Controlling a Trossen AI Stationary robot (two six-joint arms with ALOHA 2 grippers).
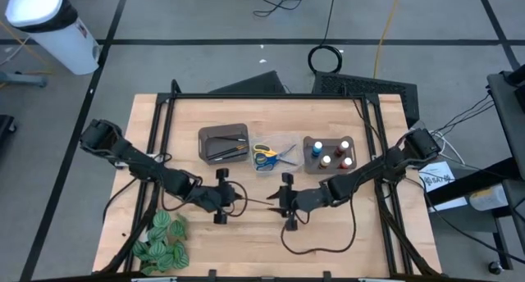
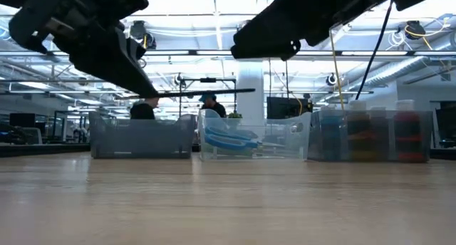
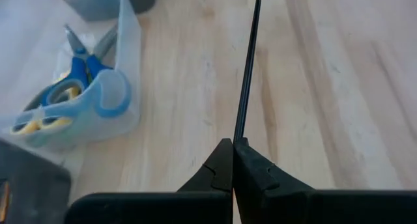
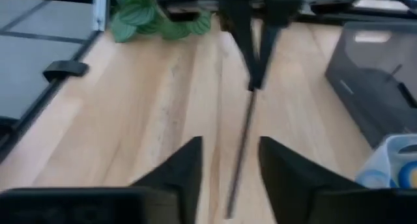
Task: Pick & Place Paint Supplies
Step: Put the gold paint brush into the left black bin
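A thin dark paintbrush (image 1: 256,202) is hanging level above the table at frame centre. More brushes (image 1: 225,147) are lying in the grey bin, scissors (image 1: 271,156) in the clear bin, capped paint bottles (image 1: 330,153) standing right.

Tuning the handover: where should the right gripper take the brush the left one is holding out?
Grip the free end of the brush, coming in line with the shaft. The left gripper is shut on one end, holding the brush level above the table, pointing at the right gripper, whose open fingers are still above that tip, so come down before closing there.
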